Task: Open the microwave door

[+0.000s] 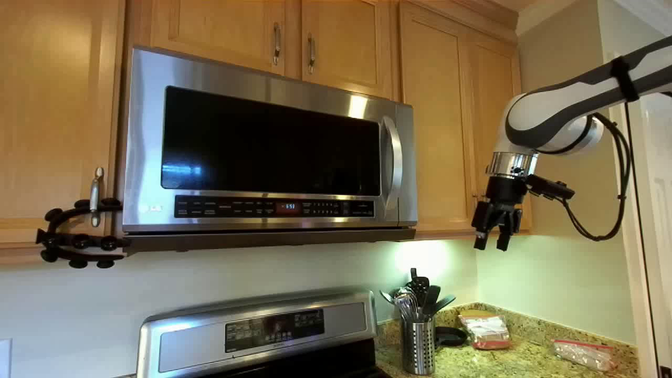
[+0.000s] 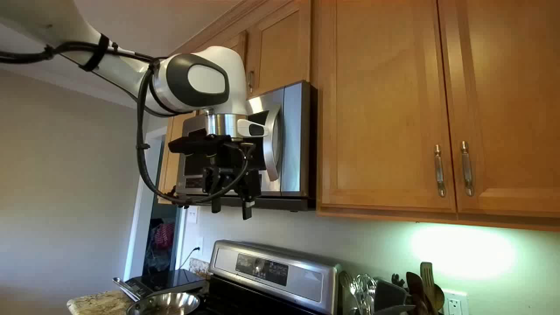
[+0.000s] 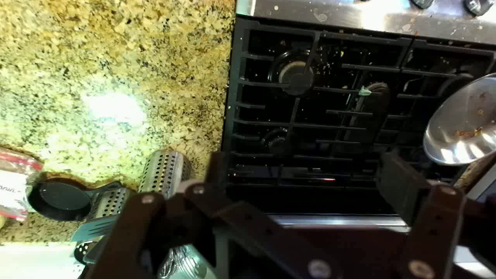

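Observation:
The microwave (image 1: 407, 173) is a wide steel box mounted under wooden cabinets. Its door (image 1: 273, 142), with a dark glass window and a button strip below, is shut in an exterior view. The curved steel door handle (image 1: 395, 163) stands upright at the door's right side; it also shows in an exterior view (image 2: 273, 144), where the arm covers much of the door. My gripper (image 1: 491, 243) points down, to the right of the handle and apart from it. In the wrist view the gripper's fingers (image 3: 304, 164) are wide apart with nothing between them. The wrist view does not show the microwave.
The stove (image 1: 262, 336) stands below the microwave, with a steel pan (image 2: 166, 304) at its side. A perforated utensil holder (image 1: 419, 346) and plastic bags (image 1: 485, 331) are on the granite counter. Wooden cabinets (image 2: 385, 105) flank the microwave. A black flexible mount (image 1: 79, 241) hangs at its left.

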Tool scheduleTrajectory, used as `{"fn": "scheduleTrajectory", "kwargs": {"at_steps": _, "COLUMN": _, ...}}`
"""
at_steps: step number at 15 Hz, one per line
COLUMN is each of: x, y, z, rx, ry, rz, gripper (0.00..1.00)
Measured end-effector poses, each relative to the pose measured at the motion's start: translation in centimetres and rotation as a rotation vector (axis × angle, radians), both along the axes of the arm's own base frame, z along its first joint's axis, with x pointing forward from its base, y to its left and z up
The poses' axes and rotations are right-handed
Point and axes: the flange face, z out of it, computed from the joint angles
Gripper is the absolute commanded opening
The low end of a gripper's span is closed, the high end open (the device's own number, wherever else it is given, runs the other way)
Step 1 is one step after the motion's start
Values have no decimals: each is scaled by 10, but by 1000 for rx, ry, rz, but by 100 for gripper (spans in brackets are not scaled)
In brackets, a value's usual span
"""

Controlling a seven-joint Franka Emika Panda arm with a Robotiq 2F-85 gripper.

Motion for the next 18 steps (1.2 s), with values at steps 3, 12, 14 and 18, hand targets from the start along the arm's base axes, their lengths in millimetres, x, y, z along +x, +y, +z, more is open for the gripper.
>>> {"fn": "scheduleTrajectory", "kwargs": {"at_steps": 3, "x": 0, "y": 0, "z": 0, "rx": 0, "ry": 0, "rz": 0, "gripper": 100}}
{"fn": "scheduleTrajectory", "kwargs": {"at_steps": 12, "x": 3, "y": 1, "z": 0, "rx": -3, "ry": 3, "rz": 8, "gripper": 100}}
{"fn": "scheduleTrajectory", "kwargs": {"at_steps": 14, "x": 12, "y": 2, "z": 6, "rx": -23, "ry": -1, "rz": 22, "gripper": 100}}
{"fn": "scheduleTrajectory", "kwargs": {"at_steps": 18, "x": 41, "y": 13, "z": 37, "rx": -109, "ry": -33, "rz": 79, "gripper": 100}}
